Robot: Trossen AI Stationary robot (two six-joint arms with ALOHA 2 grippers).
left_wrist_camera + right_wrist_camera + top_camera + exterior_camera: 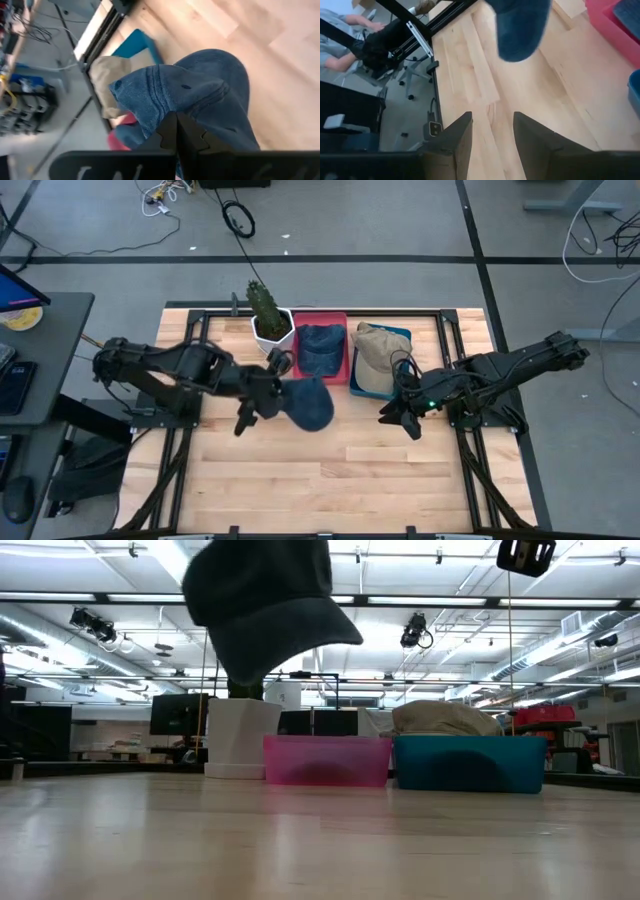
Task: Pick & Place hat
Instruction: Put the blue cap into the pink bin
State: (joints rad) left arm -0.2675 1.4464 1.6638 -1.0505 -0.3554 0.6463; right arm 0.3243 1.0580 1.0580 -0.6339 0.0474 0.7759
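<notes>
A dark blue cap (308, 404) is lifted above the middle of the table; it shows high in the low view (265, 600) and in the left wrist view (200, 100). My left gripper (272, 394) is shut on it. A second blue cap (320, 348) lies in the red bin (321, 319). A tan cap (378, 348) lies in the teal bin (404, 333), also in the low view (445, 718). My right gripper (398, 420) is open, empty, over the table's right part, pointing left (492, 135). My left gripper pinches the blue cap's bunched crown fabric (165, 112) between its two shut fingers (169, 134), slanting down from the table's left. Several folds gather at the fingers. The cap is lifted clear of the table, and its brim (300, 635) slopes down below the fingers.
A white pot with a green plant (268, 315) stands at the far edge, left of the red bin. Bare wood lies in front of the bins toward the near edge. A side table (40, 350) with items stands to the left. Cables lie on the floor beyond.
</notes>
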